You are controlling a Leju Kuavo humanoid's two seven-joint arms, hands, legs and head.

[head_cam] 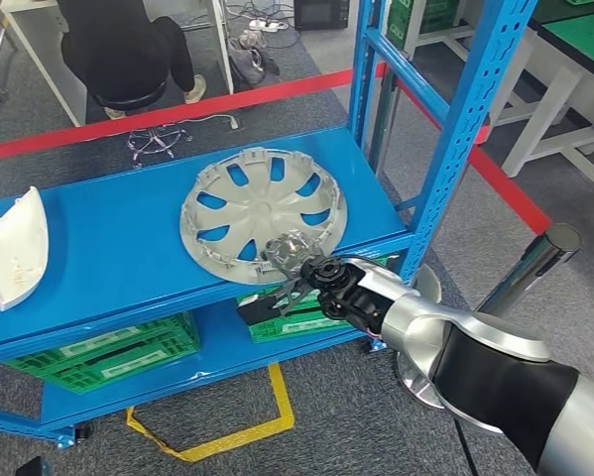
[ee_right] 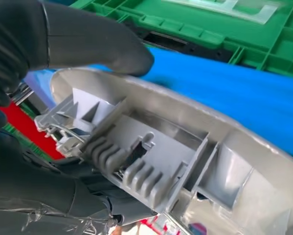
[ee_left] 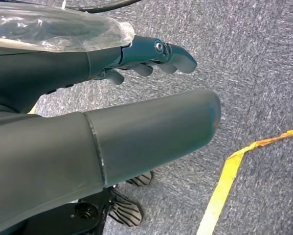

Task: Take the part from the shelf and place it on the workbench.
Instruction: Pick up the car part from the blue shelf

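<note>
Right hand gripped the near rim of the grey wheel cover, which lay flat at the front edge of the blue shelf. Left hand hung empty, fingers loosely apart.

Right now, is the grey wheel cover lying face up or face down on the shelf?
Face down: the wheel cover shows its ribbed inner side and rim clips upward on the blue shelf.

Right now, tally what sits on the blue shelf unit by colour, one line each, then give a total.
Grey: 1, the wheel cover on the top shelf, with the right hand at its near rim.
White: 1, the white part at the shelf's left end.
Green: 2 stacks, the left crates and the right crates on the shelf below.
Total: 4, counting each stack as one
</note>
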